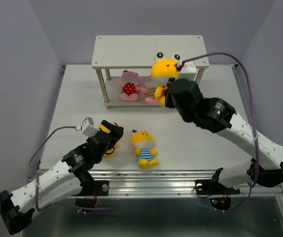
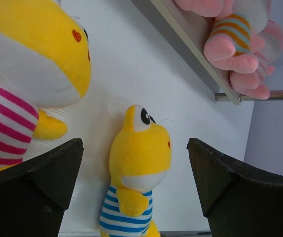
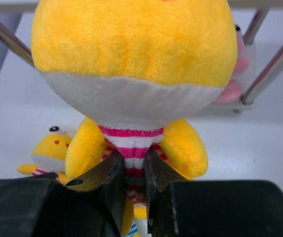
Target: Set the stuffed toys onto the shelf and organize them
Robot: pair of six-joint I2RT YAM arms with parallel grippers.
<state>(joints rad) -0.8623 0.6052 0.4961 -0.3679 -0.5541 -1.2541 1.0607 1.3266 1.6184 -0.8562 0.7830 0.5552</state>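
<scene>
Right gripper (image 3: pixel 134 170) pinches the pink-striped yellow toy (image 3: pixel 131 54) at its torso so the head stands upright, beside the top board of the shelf (image 1: pixel 131 49), likely for standing it there; left gripper (image 2: pixel 134 148) gapes wide, facing the blue-striped toy (image 2: pixel 141 163)

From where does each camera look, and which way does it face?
Top external: high behind the robot, looking down on table and shelf; left arm, right arm show.
Left wrist: low over the table, facing the blue-striped toy and the shelf; left pincer open.
Right wrist: facing the shelf's legs; right pincer shut on the held yellow toy.
Shared: top and left wrist show the blue-striped toy.
</scene>
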